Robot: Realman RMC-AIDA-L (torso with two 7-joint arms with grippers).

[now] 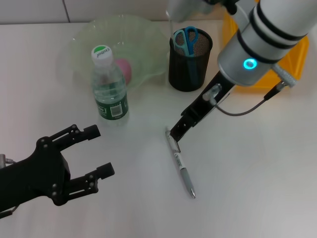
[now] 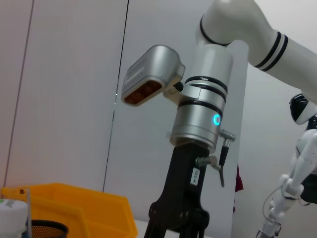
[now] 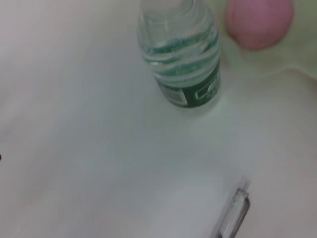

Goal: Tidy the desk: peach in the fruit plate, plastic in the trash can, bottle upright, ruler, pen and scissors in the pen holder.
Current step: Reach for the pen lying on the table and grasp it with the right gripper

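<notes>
1. The pen [image 1: 181, 162] lies flat on the white desk [image 1: 257, 163], and the right gripper [image 1: 174, 134] is down at its clip end, its tip touching or just over that end; its jaws are spread, not pinching the pen.
2. Beyond that gripper, towards the wall, stands the black mesh pen holder [image 1: 190, 62] with the blue-handled scissors [image 1: 186, 39] upright in it.
3. To the gripper's left the bottle [image 1: 109, 89] stands upright with its cap on, just in front of the pale green fruit plate [image 1: 84, 39], where the pink peach [image 1: 125, 69] rests.
4. The left gripper [image 1: 94, 153] hovers well above the desk's left side, well apart from the pen, its fingers spread wide and holding nothing.
5. The right wrist view shows only the pen's clip end [image 3: 233, 218], the bottle's lower body [image 3: 183, 54] and the peach [image 3: 260, 22], close together.
6. The left wrist view alone shows the right arm [image 2: 198, 114] from below against a pale panelled wall [image 2: 64, 89].
7. A yellow bin [image 1: 277, 69] sits behind the right arm; the left wrist view shows it [image 2: 84, 208] beside the holder's rim [image 2: 47, 229].
</notes>
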